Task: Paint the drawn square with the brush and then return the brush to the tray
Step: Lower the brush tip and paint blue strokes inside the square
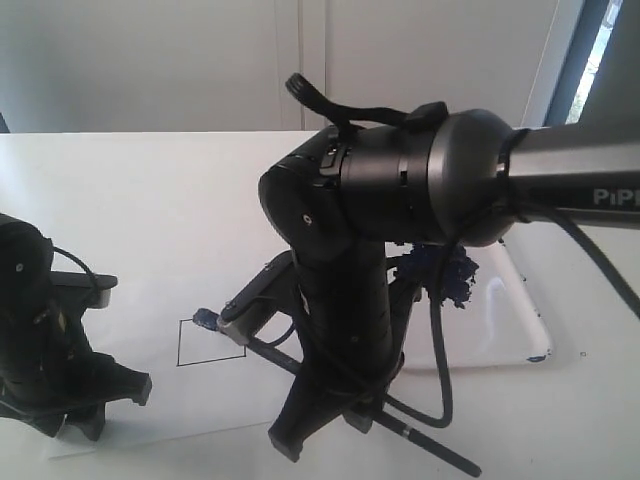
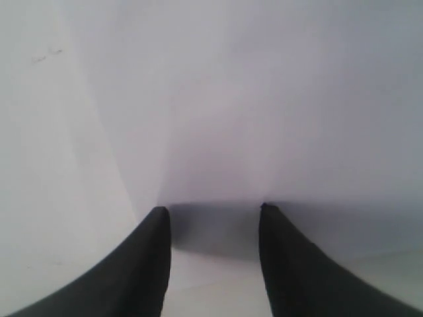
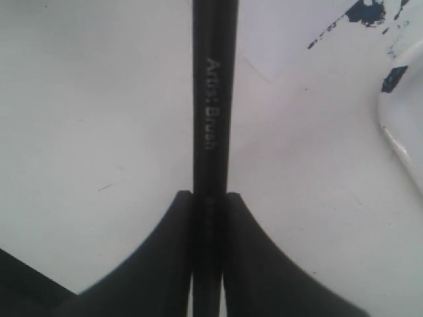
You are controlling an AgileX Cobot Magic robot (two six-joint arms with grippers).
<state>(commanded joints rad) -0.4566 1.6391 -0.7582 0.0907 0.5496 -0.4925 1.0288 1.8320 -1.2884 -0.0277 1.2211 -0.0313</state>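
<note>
The right pincer (image 3: 210,196) was pinched tight on the black handle of the brush (image 3: 213,99) – the handle ran on past its fingertips, and the blue tip sat at one edge of the drawn square (image 1: 208,345). The left pincer (image 2: 211,210) rested spread and empty on the white counter (image 1: 120,200), well apart from the tray (image 1: 505,310).

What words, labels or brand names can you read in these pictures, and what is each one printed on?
"PiP", then cut off by the picture's edge: white letters on the right arm.
"Art... Brush", middle letters blurred: pale print along the brush, clamped in the right gripper.
Left wrist view: no text.
</note>
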